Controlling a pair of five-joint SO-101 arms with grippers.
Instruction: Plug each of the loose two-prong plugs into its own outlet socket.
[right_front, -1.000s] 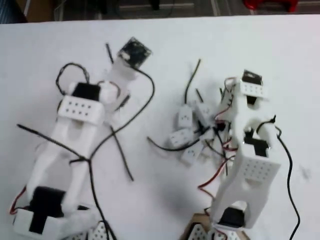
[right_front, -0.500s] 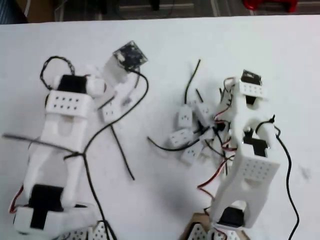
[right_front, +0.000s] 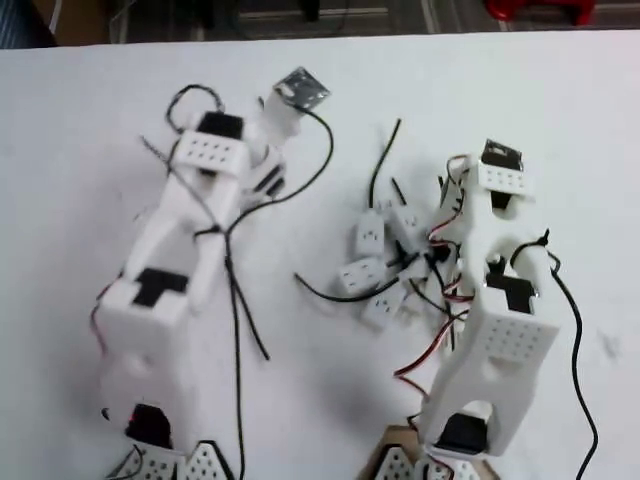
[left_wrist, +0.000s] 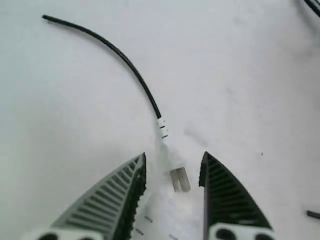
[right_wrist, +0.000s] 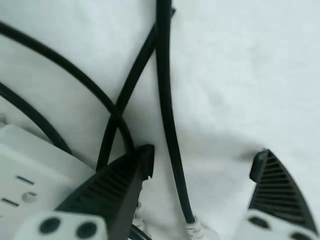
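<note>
The high camera hangs above the white table (right_front: 560, 90) and looks steeply down on it, with both arm bases at the near edge and a strip of floor past the far edge. The left wrist camera sits close over the table's left part, looking down between the left gripper's (left_wrist: 173, 160) spread fingers at a plug (left_wrist: 176, 172). The right wrist camera is nearer still, facing past the right gripper (right_wrist: 205, 152) onto black cords (right_wrist: 167, 115) and an outlet socket (right_wrist: 20, 175). The high view holds that same cluster of sockets (right_front: 370, 238) right of centre.
</note>
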